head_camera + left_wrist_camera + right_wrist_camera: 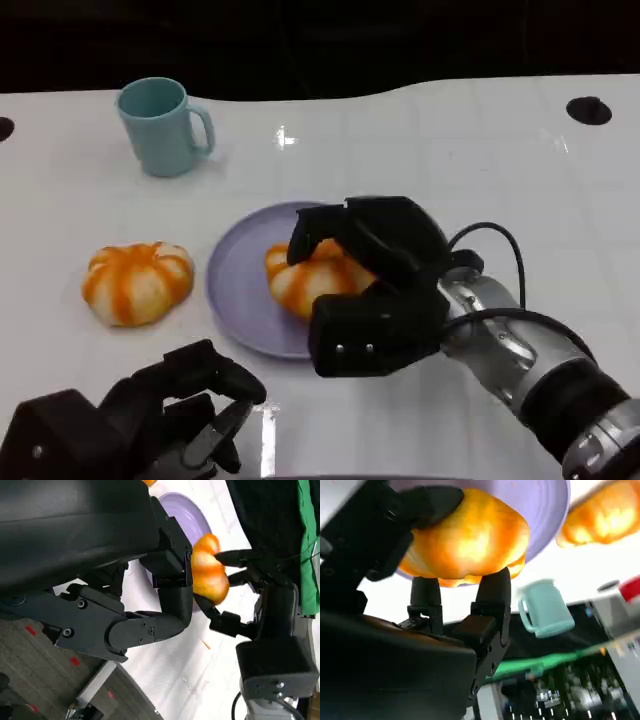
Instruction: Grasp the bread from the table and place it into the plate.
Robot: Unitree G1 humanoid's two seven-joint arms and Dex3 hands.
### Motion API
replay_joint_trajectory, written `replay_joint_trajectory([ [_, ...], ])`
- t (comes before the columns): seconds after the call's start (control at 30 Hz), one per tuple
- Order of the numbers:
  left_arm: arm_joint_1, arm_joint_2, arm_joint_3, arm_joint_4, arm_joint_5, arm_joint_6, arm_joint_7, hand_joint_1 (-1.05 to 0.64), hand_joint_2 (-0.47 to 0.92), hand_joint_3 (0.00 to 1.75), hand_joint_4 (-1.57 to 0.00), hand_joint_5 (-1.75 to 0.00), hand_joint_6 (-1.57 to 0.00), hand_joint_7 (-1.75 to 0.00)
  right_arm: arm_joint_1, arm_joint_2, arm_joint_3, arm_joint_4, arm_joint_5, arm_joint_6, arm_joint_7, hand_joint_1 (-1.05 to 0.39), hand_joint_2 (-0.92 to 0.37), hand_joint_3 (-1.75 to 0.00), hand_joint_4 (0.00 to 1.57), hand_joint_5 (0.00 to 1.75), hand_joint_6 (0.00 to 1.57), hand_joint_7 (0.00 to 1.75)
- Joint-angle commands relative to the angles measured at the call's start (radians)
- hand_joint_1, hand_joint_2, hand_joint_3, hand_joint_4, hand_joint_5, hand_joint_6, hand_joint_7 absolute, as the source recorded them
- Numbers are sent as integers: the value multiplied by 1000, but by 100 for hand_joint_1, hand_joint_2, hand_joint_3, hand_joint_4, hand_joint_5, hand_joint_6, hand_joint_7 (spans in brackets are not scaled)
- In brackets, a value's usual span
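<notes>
An orange-and-white striped bread roll [308, 282] is over the purple plate [232, 290] at the table's middle, and my right hand [375, 280] grips it from the right with fingers wrapped over its top. In the right wrist view the fingers [492, 595] clasp the bread [470, 540] against the plate [545, 505]. The left wrist view shows the bread [210, 575] in my right hand [250, 600] over the plate [185, 515]. Whether it touches the plate I cannot tell. My left hand [150, 420] is raised above the table at the near left, holding nothing.
A second striped bread roll [137, 282] lies on the white table left of the plate. A teal mug [160, 125] stands at the far left. A black round hole [588, 110] marks the far right of the table.
</notes>
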Motion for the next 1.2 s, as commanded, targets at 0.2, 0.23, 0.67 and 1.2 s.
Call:
replay_joint_trajectory([
  [0.2, 16, -1, -3, -14, 10, -6, 10, -40, 92, 49, -64, -175, -61, -137, 28, -74, 43, -135, -16, 83, 166, -56, -92, -18, 3, 29, 30, 0],
  [0.23, 16, -2, -4, -14, 10, -7, 10, -40, 92, 49, -64, -175, -61, -137, 43, -84, 41, -169, -13, 91, 182, -57, -92, -19, 2, 30, 29, 0],
  [0.67, 7, -5, -11, -7, 16, -8, 19, -41, 92, 49, -64, -175, -61, -136, 222, -203, -26, -561, 64, 144, 353, -60, -92, -19, 6, 42, 30, 2],
  [1.2, -1, -7, -13, -5, 15, 9, 28, -43, 92, 47, -64, -175, -61, -135, 559, -268, -252, -913, 416, 149, 457, -37, -92, -15, 40, 66, 60, 14],
])
